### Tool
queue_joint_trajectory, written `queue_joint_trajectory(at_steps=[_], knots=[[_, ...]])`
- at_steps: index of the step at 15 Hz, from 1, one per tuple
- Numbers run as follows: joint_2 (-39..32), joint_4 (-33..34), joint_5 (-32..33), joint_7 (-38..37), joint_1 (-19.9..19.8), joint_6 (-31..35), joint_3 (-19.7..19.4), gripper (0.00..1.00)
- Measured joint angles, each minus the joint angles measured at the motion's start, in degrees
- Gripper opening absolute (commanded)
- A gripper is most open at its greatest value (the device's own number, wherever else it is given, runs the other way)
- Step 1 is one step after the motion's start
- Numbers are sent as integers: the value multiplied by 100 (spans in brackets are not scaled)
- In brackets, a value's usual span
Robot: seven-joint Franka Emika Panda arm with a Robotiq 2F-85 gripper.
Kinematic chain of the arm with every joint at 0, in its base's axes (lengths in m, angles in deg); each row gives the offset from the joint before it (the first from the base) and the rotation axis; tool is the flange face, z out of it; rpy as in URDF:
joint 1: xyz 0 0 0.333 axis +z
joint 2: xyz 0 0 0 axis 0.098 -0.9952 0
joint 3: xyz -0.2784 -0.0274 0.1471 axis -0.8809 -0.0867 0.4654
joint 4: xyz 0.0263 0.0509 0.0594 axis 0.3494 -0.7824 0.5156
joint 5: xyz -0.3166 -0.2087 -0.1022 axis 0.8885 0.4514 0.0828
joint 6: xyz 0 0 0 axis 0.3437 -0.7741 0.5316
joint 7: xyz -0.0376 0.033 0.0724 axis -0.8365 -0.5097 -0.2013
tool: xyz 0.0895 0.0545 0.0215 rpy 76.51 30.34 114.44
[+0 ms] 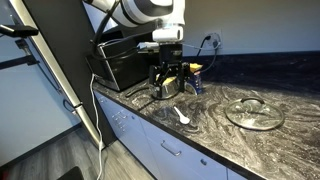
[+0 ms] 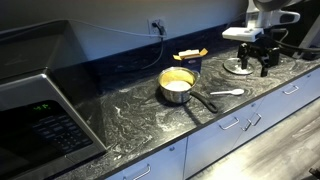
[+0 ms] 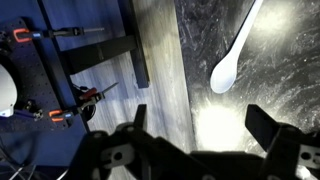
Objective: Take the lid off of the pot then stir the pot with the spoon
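The pot (image 2: 178, 85), a small steel saucepan with yellow contents and a side handle, stands uncovered on the marbled counter; in an exterior view (image 1: 160, 92) my gripper partly hides it. The glass lid (image 1: 255, 112) lies flat on the counter, apart from the pot, and also shows in an exterior view (image 2: 238, 68). The white spoon (image 2: 228, 93) lies on the counter between pot and lid, seen too in an exterior view (image 1: 182, 116) and the wrist view (image 3: 228, 68). My gripper (image 3: 200, 130) (image 2: 258, 62) is open and empty, above the counter's front edge near the spoon's bowl (image 1: 170, 80).
A big black appliance (image 1: 125, 60) stands at one end of the counter, also in an exterior view (image 2: 40, 110). An open blue box with yellow flaps stands by the back wall behind the pot. A cable hangs from a wall outlet (image 2: 157, 25). Drawers run below the counter edge.
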Motion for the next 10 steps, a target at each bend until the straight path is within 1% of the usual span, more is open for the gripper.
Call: queue_joint_trajectory(at_steps=[3,5,8,10], knots=[[-14,-397,-534,0,-27,822,65,100],[-55,-617,-714,-36,-25,1345,138,100],[-184,-759,-705,-392,69,1810,230,100],[-263,-769,-511,-677,205,1909,243,100]])
